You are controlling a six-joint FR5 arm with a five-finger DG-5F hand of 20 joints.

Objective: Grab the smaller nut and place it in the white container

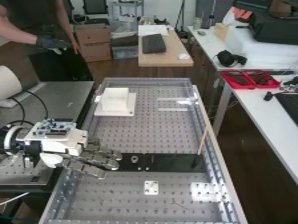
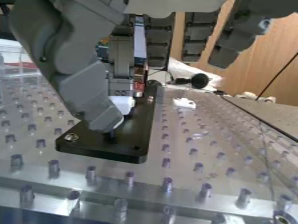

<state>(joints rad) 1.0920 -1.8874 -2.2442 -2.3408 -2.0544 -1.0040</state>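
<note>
**While the dark grey robot hand (image 1: 98, 159) is at the left end of the flat black bar (image 1: 169, 162), the square white container (image 1: 115, 97) stands well apart, at the far part of the bench**

The biggest thing is the long grey bench surface (image 1: 143, 134), which has many small holes in regular rows. On the right of it is a long white table (image 1: 265, 112), and two red plastic trays (image 1: 237, 79) lie on this table. Beyond the far end of the bench stands a light wooden table (image 1: 174, 59).

From the left side comes the white robot arm (image 1: 8, 82), and its hand is low over the left end of the bar. In the wrist view, the hand (image 2: 93, 100) is also above the bar, near the end which is closest to the camera. Whether it is open or closed, I cannot tell.

The bar lies across the bench. The container, on its flat white base (image 1: 126, 111), is at the far left part of the bench, beyond the hand and the bar.

A thin light brown stick (image 1: 202, 141) stands slanted by the right part of the bar. Nearer than the bar, a small white plate (image 1: 151, 188) lies flat on the bench.

On the bar stands the small ring-shaped metal bearing (image 1: 134, 159), to the right of the hand. A tiny shiny round metal part (image 2: 71, 136) is at one corner of the bar's closest end. As for the smaller nut, I cannot say surely where it is.
</note>
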